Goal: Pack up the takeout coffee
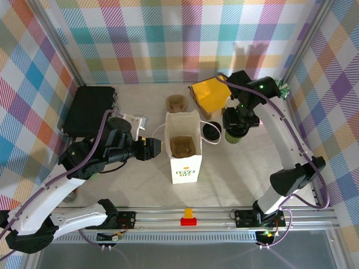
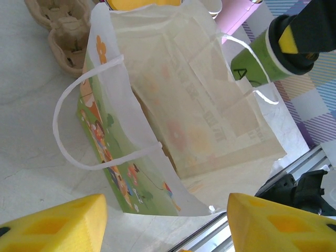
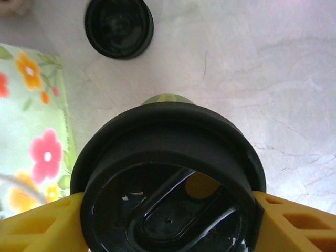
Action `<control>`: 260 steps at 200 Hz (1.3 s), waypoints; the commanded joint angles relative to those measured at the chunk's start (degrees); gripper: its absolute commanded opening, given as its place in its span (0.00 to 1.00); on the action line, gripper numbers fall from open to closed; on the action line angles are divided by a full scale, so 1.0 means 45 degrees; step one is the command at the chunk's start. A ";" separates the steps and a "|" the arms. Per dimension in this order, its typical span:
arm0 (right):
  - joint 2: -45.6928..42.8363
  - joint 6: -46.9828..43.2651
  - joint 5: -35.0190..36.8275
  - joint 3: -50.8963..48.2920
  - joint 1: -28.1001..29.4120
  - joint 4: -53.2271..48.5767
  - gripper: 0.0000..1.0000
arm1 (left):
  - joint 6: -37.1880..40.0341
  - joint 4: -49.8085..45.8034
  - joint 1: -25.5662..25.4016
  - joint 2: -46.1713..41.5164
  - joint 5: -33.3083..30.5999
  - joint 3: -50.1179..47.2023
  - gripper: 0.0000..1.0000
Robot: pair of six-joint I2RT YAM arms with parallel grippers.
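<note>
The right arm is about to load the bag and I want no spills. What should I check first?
1. Grip: right gripper closed on the coffee cup at its lid: ok.
2. Lid seated on the cup: ok.
3. The bag upright, mouth open: ok.
4. Room inside beside the brown insert: cannot tell.
5. Bag steadied: not ok; the left gripper is open beside it.
6. Path: the spare lid lies low between cup and bag: ok.

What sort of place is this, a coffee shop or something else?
Probably a robot test booth: checked cloth walls, two arms bolted to a silver metal rail, and one white paper carrier bag with a green, black-lidded paper cup beside it.
</note>
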 commanded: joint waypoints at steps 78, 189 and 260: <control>0.0050 0.1466 0.0132 0.4158 0.2027 -0.2313 0.66 | -0.0305 0.0673 0.0141 -0.1058 0.0493 -0.1662 0.61; 0.1109 0.2158 -0.0357 0.6890 0.4467 -0.2298 0.64 | -0.0334 0.1200 0.0148 -0.1220 0.0861 -0.2750 0.61; 0.1655 0.2587 -0.0572 0.7260 0.5818 -0.2280 0.63 | -0.0439 0.1025 0.0149 -0.1495 0.0382 -0.2809 0.60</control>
